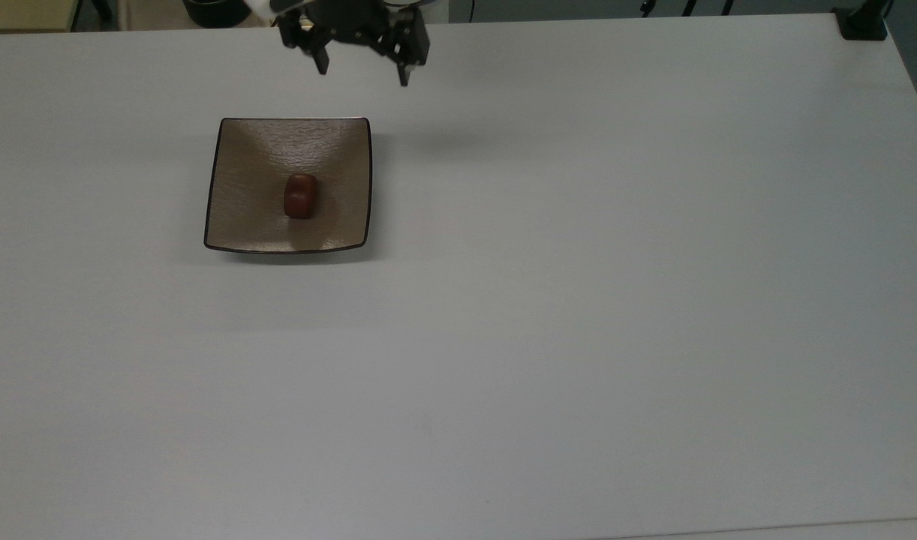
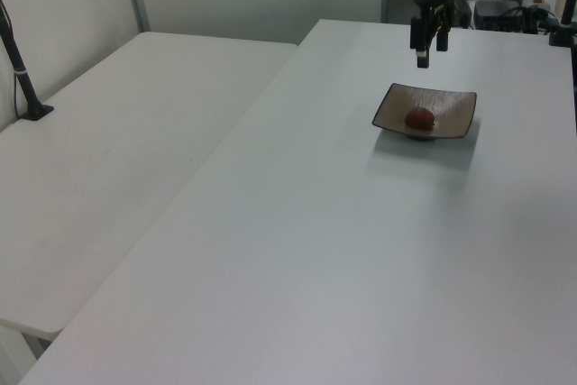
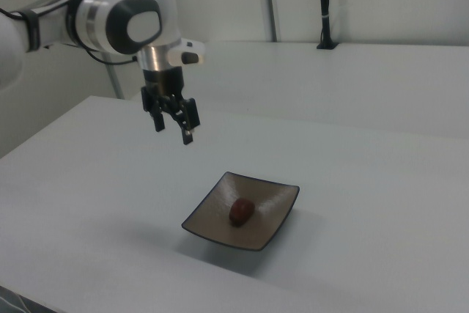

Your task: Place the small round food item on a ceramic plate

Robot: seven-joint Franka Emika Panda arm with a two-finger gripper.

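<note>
The small round food item (image 1: 300, 196) (image 2: 420, 118) (image 3: 241, 210), a glossy reddish-brown lump, lies in the middle of the ceramic plate (image 1: 245, 217) (image 2: 455, 106) (image 3: 272, 231). The plate is square, taupe-brown with a thin dark rim, and rests on the white table. My gripper (image 1: 362, 69) (image 2: 428, 50) (image 3: 173, 126) hangs open and empty, well above the table. In the top view it is past the plate's upper right corner, near the table's far edge. In the right view it is up and to the left of the plate.
A black post base (image 1: 862, 24) stands at the table's upper right corner in the top view. A second white table (image 2: 126, 132) with a black post (image 2: 22, 78) sits on the left view's left. Wide bare tabletop (image 1: 578, 300) spreads around the plate.
</note>
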